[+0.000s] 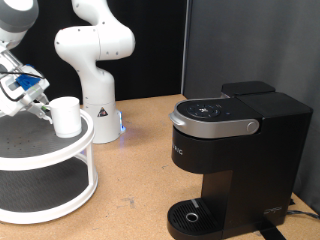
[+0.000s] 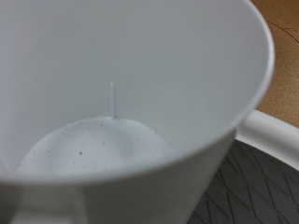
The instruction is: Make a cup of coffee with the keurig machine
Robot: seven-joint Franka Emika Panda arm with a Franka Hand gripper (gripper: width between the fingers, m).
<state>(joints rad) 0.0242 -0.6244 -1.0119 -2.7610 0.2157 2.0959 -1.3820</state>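
The small white cup point(image 1: 67, 116) stands upright on the top tier of a round white shelf point(image 1: 55, 152) at the exterior view's left. My gripper point(image 1: 43, 107) is right against the cup's left side, at rim height. In the wrist view the cup's empty inside point(image 2: 140, 84) fills nearly the whole picture and no fingers show. The black keurig machine point(image 1: 240, 150) stands at the exterior view's right with its silver-grey lid handle point(image 1: 215, 126) down and nothing on its round drip tray point(image 1: 192, 215).
A white robot arm point(image 1: 95, 50) on a base stands at the back, just behind the shelf. The shelf has a dark mat point(image 2: 252, 187) and a lower tier point(image 1: 40, 190). A wooden table point(image 1: 130, 180) lies between shelf and machine.
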